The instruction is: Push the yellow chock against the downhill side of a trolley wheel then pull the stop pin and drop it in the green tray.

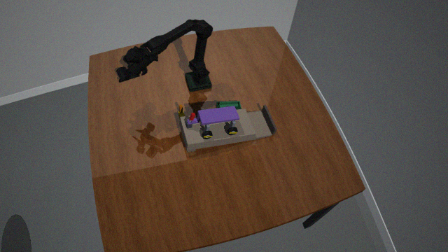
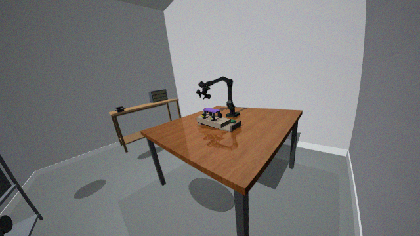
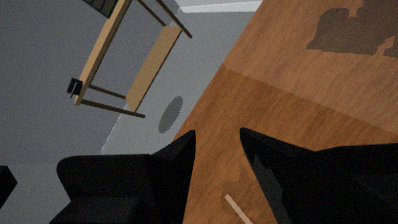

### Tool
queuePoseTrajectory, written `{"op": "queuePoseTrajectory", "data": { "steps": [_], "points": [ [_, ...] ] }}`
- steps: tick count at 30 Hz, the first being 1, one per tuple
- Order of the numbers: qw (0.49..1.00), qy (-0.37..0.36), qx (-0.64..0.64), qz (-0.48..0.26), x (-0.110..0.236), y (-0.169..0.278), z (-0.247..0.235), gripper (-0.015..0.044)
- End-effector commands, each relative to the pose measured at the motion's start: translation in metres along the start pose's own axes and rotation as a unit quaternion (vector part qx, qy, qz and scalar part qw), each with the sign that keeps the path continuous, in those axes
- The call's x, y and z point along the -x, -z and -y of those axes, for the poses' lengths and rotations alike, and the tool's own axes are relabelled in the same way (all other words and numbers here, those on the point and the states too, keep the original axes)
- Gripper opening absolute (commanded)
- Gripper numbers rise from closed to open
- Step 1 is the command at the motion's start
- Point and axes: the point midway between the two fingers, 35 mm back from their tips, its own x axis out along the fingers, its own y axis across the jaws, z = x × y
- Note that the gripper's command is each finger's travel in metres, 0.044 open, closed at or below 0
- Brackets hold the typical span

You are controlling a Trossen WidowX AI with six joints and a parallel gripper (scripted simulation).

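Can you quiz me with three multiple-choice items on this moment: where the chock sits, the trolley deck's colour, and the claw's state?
1. Where is the yellow chock?
A. against a downhill wheel
B. at the ramp's uphill end, near the stop pin
C. in the green tray

2. What colour is the trolley's deck?
A. purple
B. green
C. red

3. What is the claw's state?
A. shut on the stop pin
B. shut on the chock
C. partly open, holding nothing

Answers:
1 B: the yellow chock stands beside the red stop pin, apart from the wheels.
2 A: the trolley has a purple top.
3 C: the claw shows only table between its fingers, far from the ramp.
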Motion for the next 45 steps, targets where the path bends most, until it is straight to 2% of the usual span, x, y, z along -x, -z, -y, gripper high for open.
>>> {"op": "queuePoseTrajectory", "data": {
  "steps": [1,10,20,26,38,45],
  "points": [
    [0.995,0.020,0.072,-0.063,0.009,0.042,0.013,0.0190],
    [0.933,0.064,0.270,-0.227,0.056,0.138,0.064,0.0190],
    [0.798,0.104,0.456,-0.380,0.123,0.199,0.136,0.0190],
    [0.788,0.107,0.466,-0.388,0.128,0.201,0.141,0.0190],
    [0.788,0.107,0.466,-0.388,0.100,0.222,0.162,0.0190],
    [0.788,0.107,0.466,-0.388,0.096,0.225,0.166,0.0190]
  ]
}}
